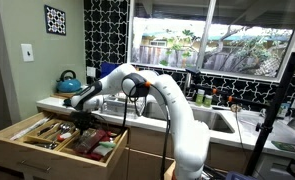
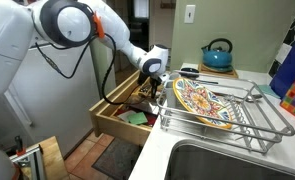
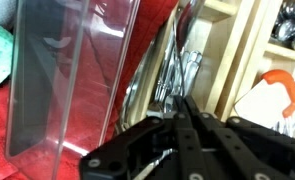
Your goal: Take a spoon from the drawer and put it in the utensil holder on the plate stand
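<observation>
The light-wood drawer (image 1: 27, 148) (image 2: 109, 124) is pulled out below the counter, with cutlery and red items in its compartments. My gripper (image 1: 86, 119) (image 2: 149, 90) reaches down into it. In the wrist view the gripper (image 3: 184, 100) is shut, its black fingertips pinched together among a bundle of silvery cutlery (image 3: 173, 68). A thin silvery handle, apparently a spoon's, runs back between the fingers. The wire plate stand (image 2: 249, 126) sits on the counter next to the sink and holds a colourful plate (image 2: 201, 100). I cannot make out the utensil holder.
A clear plastic bin (image 3: 72, 80) lies on red material (image 3: 42, 165) in the drawer beside the cutlery. A wooden divider (image 3: 233, 45) and an orange-handled tool (image 3: 283, 84) are to the right. A teal kettle (image 1: 69, 79) (image 2: 218, 54) stands on the counter. The steel sink (image 2: 227, 165) is nearby.
</observation>
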Controlling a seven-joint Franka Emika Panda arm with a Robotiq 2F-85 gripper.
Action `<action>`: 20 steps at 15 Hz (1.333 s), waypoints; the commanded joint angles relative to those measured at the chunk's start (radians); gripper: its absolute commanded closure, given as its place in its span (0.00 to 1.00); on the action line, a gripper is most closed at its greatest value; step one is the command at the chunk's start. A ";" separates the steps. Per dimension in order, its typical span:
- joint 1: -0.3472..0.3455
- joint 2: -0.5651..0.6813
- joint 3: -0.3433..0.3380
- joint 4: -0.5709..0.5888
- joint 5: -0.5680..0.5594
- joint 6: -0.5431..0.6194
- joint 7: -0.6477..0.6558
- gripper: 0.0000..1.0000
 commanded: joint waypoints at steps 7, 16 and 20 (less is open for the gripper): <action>0.098 -0.229 -0.047 -0.144 -0.192 -0.135 0.254 0.99; 0.132 -0.366 -0.002 -0.197 -0.584 -0.143 0.379 0.96; 0.124 -0.355 0.001 -0.190 -0.581 -0.142 0.378 0.96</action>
